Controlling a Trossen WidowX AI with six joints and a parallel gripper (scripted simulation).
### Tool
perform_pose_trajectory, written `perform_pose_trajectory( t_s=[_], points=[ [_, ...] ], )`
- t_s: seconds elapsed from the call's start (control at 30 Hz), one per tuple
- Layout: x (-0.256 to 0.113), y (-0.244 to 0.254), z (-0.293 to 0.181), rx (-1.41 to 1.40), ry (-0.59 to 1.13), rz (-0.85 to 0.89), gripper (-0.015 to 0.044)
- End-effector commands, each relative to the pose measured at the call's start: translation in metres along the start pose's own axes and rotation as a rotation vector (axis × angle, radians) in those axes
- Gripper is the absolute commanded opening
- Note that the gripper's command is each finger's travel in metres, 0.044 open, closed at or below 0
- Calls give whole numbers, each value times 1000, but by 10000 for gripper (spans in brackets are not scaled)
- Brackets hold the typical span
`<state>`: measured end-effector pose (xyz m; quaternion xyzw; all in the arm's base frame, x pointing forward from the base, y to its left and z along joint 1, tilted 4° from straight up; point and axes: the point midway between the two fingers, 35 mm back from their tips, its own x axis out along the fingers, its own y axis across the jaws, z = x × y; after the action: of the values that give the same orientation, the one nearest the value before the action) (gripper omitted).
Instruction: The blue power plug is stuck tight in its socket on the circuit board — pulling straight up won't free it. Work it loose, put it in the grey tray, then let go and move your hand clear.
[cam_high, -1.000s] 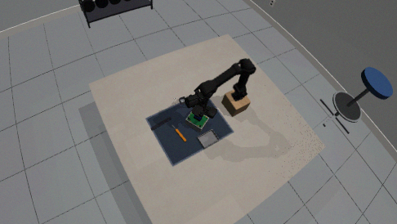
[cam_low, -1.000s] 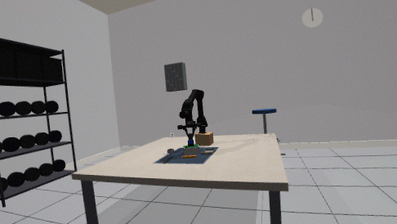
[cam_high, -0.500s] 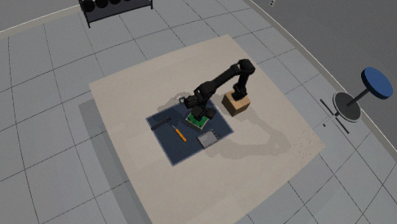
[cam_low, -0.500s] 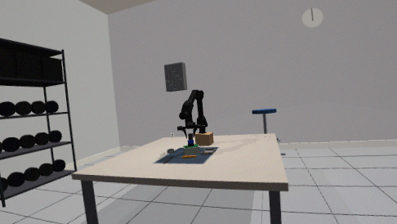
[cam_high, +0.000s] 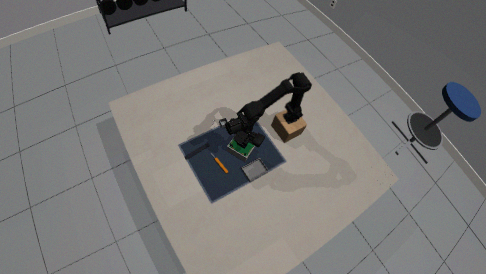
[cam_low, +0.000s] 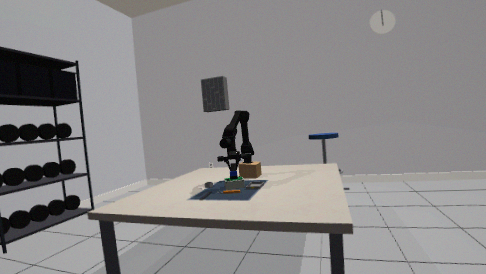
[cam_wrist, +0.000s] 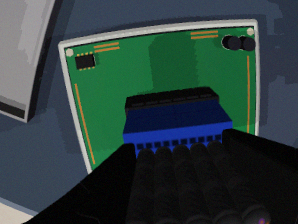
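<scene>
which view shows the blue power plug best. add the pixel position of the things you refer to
The wrist view: there the blue power plug (cam_low: 233, 174) (cam_wrist: 177, 122) fills the middle, its row of holes visible between the jaws. The exterior view shows only a small blue patch above the circuit board (cam_high: 242, 148) (cam_low: 229, 179) (cam_wrist: 120, 75); from the top, the arm hides it.

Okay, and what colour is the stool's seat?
Blue; it shows best in the top view.
</scene>
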<state>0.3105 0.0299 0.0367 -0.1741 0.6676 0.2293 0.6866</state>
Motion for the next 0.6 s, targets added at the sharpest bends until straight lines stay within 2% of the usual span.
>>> perform_pose_trajectory(
  t_s=[0.0,0.03,0.33,0.57],
  points=[
    [0,-2,0,2,1,-7,13],
    [0,-2,0,2,1,-7,0],
    [0,-2,0,2,1,-7,0],
    [-14,1,0,2,1,-41,0]
  ],
)
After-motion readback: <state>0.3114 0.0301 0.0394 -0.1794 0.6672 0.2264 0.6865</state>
